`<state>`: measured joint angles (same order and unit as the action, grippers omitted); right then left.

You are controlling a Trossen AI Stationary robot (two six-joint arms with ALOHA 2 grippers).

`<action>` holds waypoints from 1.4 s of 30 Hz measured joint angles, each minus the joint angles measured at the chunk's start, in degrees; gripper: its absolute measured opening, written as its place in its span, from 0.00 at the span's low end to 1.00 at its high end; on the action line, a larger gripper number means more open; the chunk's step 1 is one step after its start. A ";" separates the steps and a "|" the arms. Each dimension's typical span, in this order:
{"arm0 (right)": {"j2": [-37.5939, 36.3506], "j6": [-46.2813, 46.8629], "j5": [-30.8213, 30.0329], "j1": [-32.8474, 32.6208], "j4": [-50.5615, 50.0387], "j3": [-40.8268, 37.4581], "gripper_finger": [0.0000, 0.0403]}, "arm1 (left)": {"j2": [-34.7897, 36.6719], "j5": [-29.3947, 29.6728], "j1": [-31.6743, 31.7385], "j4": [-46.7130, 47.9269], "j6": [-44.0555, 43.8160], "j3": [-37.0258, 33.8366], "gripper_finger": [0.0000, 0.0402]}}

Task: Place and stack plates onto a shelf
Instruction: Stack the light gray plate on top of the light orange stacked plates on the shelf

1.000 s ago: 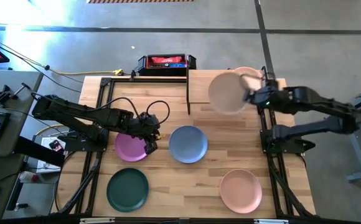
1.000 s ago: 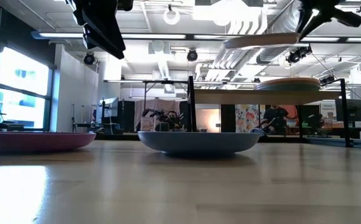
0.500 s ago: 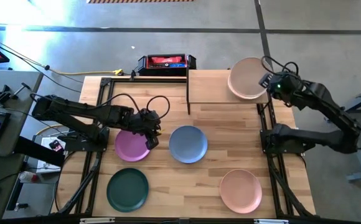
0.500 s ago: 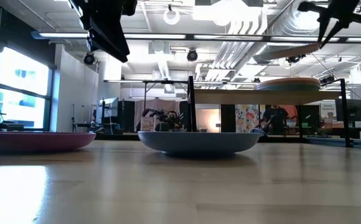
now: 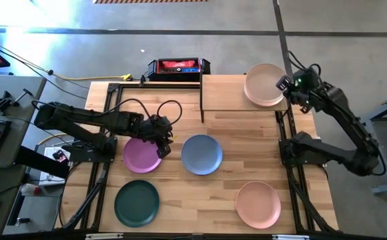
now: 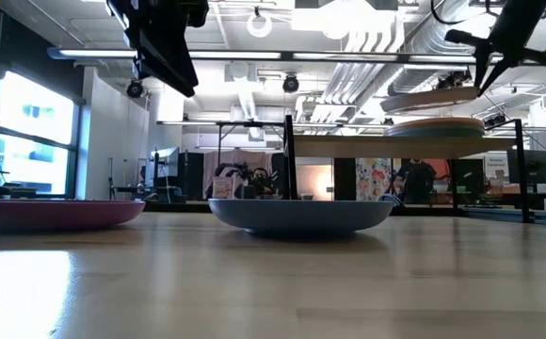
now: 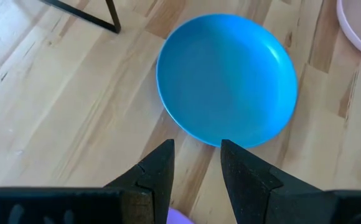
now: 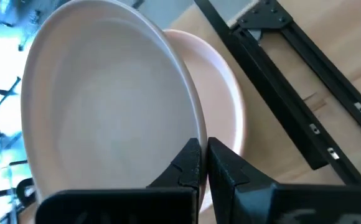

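My right gripper (image 5: pixel 285 85) is over the right end of the shelf (image 5: pixel 227 100), shut on a beige plate (image 5: pixel 264 85). In the low view this plate (image 6: pixel 433 99) hangs just above a pale pink plate (image 6: pixel 438 125) that lies flat on the shelf (image 6: pixel 348 146). My left gripper (image 5: pixel 161 138) is open and empty above the right rim of the purple plate (image 5: pixel 140 155). Its fingers (image 7: pixel 159 168) point toward the blue plate (image 7: pixel 227 78). The blue plate (image 5: pixel 201 154), a dark green plate (image 5: pixel 137 203) and a peach plate (image 5: pixel 258 204) lie flat on the table. My right gripper pinches the beige plate's rim (image 8: pixel 192 138) between its two fingers, on the side toward the table's right edge. The fingers come from the right. The plate is lifted clear, slightly tilted, over the pale pink plate (image 8: pixel 227 106).
A black and red box (image 5: pixel 178 67) sits at the table's far edge, left of the shelf. The shelf's black legs (image 5: pixel 201 100) stand on the table. Black frame rails (image 5: pixel 293 167) run along both table sides. The shelf's left half is bare.
My right gripper has carried the beige plate toward the table's far right, from the shelf's middle to over the pale pink plate. It has then gone down, so the plate hangs lower and closer to that plate.
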<state>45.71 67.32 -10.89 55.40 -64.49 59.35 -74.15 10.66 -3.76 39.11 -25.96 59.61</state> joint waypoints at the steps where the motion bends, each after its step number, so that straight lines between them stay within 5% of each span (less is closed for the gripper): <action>1: 0.23 -0.42 0.78 0.93 -0.03 -0.38 0.00 | 0.00 0.02 0.01 0.00 0.27 0.00 0.30; 13: 3.65 -5.71 5.10 6.53 0.57 -1.46 0.00 | 0.00 0.02 0.01 0.02 1.14 0.00 0.30; 42: 5.33 -8.18 6.73 6.84 0.50 -1.46 0.00 | 0.00 0.02 0.01 0.02 1.12 0.00 0.30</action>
<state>51.05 59.14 -4.16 62.24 -63.99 57.89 -74.15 10.68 -3.75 39.13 -24.84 59.61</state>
